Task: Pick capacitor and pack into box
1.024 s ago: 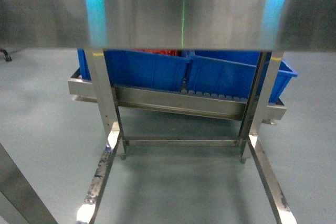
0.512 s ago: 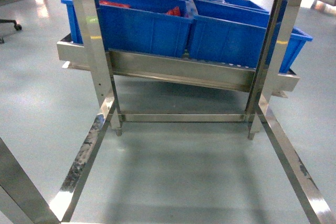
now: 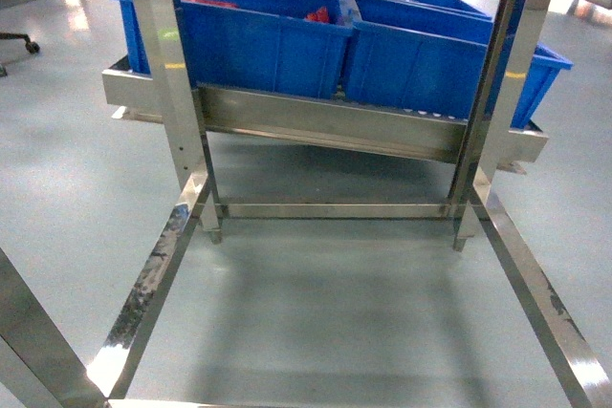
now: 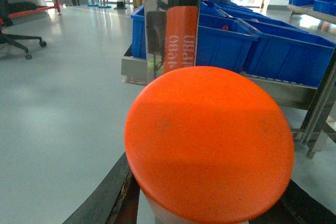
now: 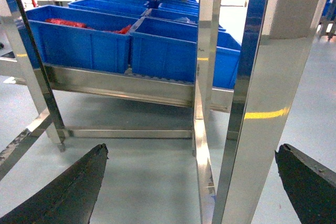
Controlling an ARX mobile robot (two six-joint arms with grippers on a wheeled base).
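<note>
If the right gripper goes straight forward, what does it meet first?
Probably the shiny steel upright post close ahead between its black fingers; the blue plastic bins lie farther back. Depth is unclear.

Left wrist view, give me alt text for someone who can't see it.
A large round orange cap fills the foreground between the left gripper's dark fingers, with its orange reflection in the shiny steel post behind it. Beyond are blue plastic bins on a steel rack, a grey floor and an office chair at far left.

Steel rack (image 3: pixel 325 126) on grey floor (image 3: pixel 325 312); blue bins (image 3: pixel 263 40) on its shelf.
</note>
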